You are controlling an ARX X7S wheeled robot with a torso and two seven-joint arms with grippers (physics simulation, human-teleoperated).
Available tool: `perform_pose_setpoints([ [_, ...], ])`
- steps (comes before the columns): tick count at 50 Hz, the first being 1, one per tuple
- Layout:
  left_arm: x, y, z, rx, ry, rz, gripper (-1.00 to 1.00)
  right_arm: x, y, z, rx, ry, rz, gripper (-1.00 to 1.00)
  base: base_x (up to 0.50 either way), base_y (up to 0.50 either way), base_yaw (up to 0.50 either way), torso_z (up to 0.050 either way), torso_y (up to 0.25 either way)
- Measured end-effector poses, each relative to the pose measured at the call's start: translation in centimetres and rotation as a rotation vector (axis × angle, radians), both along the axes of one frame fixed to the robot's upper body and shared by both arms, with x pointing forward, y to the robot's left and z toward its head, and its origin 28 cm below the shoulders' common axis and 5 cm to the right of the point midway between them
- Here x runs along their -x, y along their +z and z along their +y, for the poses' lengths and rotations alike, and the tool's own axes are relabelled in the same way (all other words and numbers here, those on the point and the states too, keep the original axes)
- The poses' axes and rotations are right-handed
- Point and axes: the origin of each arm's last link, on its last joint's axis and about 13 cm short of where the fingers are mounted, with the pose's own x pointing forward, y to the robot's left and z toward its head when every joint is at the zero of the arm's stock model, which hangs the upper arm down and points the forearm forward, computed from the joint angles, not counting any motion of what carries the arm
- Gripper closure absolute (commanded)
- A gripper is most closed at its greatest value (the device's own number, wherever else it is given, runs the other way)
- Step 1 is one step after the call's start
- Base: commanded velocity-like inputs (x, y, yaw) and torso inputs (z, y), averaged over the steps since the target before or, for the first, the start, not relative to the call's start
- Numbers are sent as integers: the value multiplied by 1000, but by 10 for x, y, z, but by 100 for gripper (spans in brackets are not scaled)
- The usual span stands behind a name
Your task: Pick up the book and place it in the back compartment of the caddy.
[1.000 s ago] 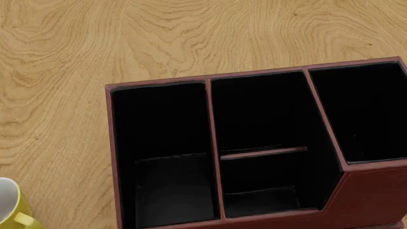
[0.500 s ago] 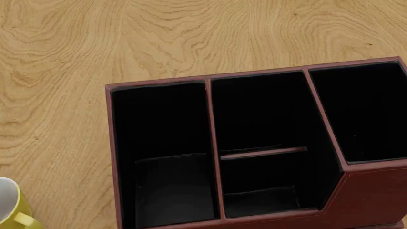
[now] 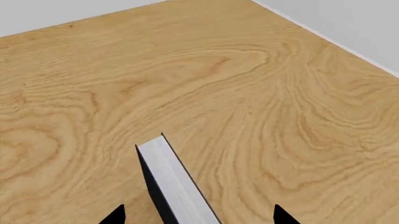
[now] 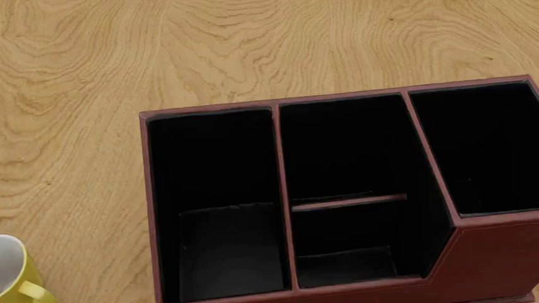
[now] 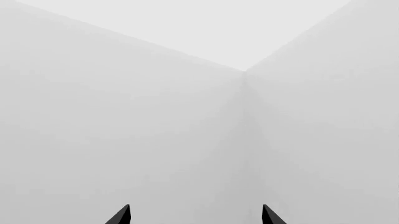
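Across the last second the head view shows no change at all: the caddy [image 4: 337, 196] sits in the same spot on the desk [image 4: 168, 57], its cells all empty, and the yellow mug [image 4: 17, 274] pokes in at the near left corner of the picture exactly as before. No arm has entered that view, so the delivery has not started there.

The book [image 3: 174, 184] shows only in the left wrist view, standing on edge between the tips of the left gripper [image 3: 198, 215], white pages facing the camera. The tips sit wide apart on either side of it with clear wood showing between, so the gripper looks released, not yet gripping. The book is away from the caddy, near a far corner of the desk.

The right gripper [image 5: 195, 213] points at a blank wall, tips spread, holding nothing.

The back compartment [image 4: 347, 237], the short cell behind the thin divider, waits empty. Picking up appears to be the step in hand.
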Motion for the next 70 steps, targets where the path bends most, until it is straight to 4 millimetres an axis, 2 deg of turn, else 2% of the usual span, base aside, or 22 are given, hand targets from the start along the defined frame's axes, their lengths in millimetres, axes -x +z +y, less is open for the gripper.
perform_pose_setpoints([
  [40, -29, -31, 17, 6, 46, 108, -100, 0, 0, 1, 6, -7, 2, -100, 0, 0, 0, 0, 0],
  [70, -37, -56, 20, 10, 35, 167, -100, 0, 0, 1, 7, -5, 1, -100, 0, 0, 0, 0, 0],
])
